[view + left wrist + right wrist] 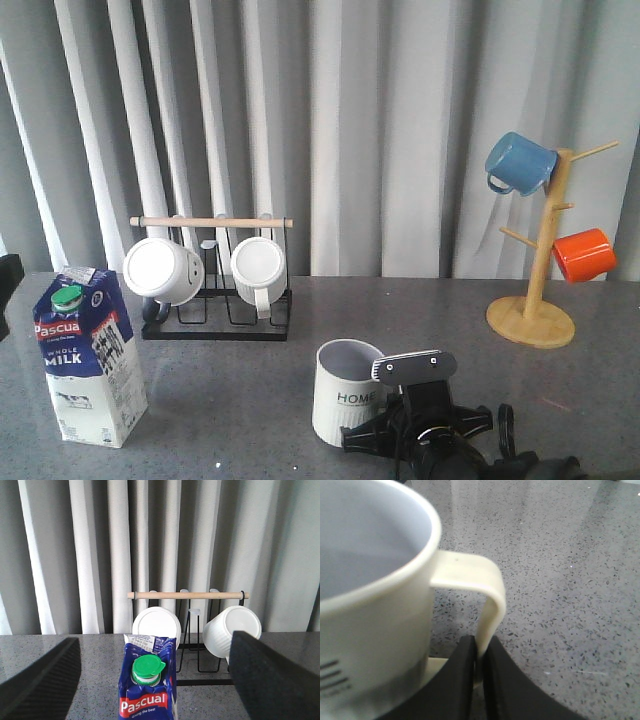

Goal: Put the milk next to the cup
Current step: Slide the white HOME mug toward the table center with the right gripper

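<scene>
The milk (pixel 88 352), a blue-and-white Pascual carton with a green cap, stands upright at the front left of the table. In the left wrist view the milk (pixel 148 690) is between and a little ahead of my left gripper (pixel 156 680); the jaws are wide open and do not touch it. The cup (pixel 345 390), a pale ribbed mug with "HOME" print, is at the front centre. My right gripper (pixel 395 415) is on its right side. In the right wrist view the right gripper (pixel 480 652) is shut on the cream handle (pixel 487 595) of the cup (pixel 370 605).
A black wire rack (pixel 215 300) with a wooden bar holds two white mugs (pixel 162 270) behind the milk. A wooden mug tree (pixel 540 270) at the back right carries a blue mug (pixel 520 162) and an orange mug (pixel 583 254). A grey curtain hangs behind the table.
</scene>
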Robot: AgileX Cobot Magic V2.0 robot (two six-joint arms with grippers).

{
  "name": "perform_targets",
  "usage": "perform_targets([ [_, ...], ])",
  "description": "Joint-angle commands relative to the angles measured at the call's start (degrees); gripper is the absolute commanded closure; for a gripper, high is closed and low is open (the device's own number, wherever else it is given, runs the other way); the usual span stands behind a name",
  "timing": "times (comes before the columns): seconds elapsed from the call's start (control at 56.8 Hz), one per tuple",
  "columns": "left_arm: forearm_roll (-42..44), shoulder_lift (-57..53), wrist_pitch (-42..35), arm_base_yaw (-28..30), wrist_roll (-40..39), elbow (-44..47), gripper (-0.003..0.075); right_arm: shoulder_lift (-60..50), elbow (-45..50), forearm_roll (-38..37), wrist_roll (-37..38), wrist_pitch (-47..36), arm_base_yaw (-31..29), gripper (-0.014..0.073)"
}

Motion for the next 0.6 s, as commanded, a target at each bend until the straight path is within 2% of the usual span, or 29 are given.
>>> perform_targets([
  [0.0, -0.2, -0.6, -3.6, -0.1, 0.0, -1.7, 0.0133, -2.9, -1.7, -1.0, -0.6, -3.2, 0.0, 0.0502],
  [0.282, -0.2, -0.6, -3.6, -0.1, 0.0, -1.7, 0.0133, -4.3, -0.5, -2.7, 0.0, -2.2, 0.0, 0.0328],
  [0.581, -0.2, -0.6, -3.6, -0.1, 0.0, -1.7, 0.0133, -9.2, 5.0, -9.6, 6.0, -2.5, -0.2, 0.0304],
])
